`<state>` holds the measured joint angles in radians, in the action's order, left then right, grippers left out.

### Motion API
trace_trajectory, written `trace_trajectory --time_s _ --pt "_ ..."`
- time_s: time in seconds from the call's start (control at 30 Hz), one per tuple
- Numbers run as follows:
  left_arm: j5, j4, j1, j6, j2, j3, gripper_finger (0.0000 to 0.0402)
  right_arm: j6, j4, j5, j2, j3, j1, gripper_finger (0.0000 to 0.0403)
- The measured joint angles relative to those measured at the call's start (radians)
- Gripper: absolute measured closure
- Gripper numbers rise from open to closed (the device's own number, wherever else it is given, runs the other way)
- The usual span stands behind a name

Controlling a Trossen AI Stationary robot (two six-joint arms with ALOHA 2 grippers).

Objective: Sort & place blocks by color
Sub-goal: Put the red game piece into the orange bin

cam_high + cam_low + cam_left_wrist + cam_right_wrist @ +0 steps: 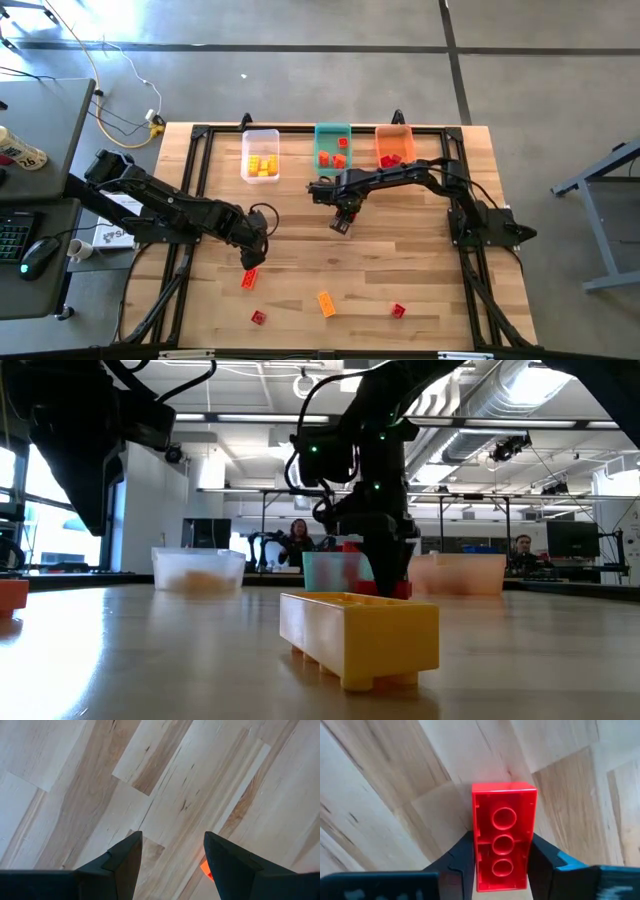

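The right gripper [502,870] had its two fingers pressed against the long sides of a red block [503,832], which lay underside up with its three hollow tubes showing. In the high view this gripper [341,222] sat just below the middle of the frame, beneath the bins. The grip looked made or very nearly made. To carry out the step well, the jaws should seat squarely on the flat sides before any lift, and the lift should go straight up so the block does not twist out.

The left gripper [170,857] stood open over bare wood, holding nothing. An orange-red block [205,869] showed just past one finger. In the high view this gripper [258,240] hung left of centre, with that block [249,278] close below it.

Three bins stood in a row at the upper middle of the high view. The clear bin [260,133] held yellow blocks. The teal bin [333,129] held red and orange-looking pieces. The orange bin [394,131] held red pieces. By that showing the colours were not cleanly separated, so the proper bin for the held block could not be fixed with certainty.

Loose blocks lay along the lower part of the table [420,260]: a red one [259,318], an orange one [326,303] and another red one [398,311]. In the low view a yellow block [360,635] filled the foreground.
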<state>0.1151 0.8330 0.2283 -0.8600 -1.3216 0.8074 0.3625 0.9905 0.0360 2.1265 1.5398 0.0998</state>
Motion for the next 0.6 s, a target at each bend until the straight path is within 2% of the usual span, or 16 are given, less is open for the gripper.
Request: trace_trajectory --time_s 0.23,0.6 --pt "0.001 0.000 0.000 0.000 0.000 0.000 0.0202 0.031 0.076 0.003 -0.006 0.000 -0.002 0.0295" --pt "0.001 0.000 0.000 0.000 0.000 0.000 0.0202 0.091 0.188 0.147 -0.113 0.000 -0.002 0.0295"
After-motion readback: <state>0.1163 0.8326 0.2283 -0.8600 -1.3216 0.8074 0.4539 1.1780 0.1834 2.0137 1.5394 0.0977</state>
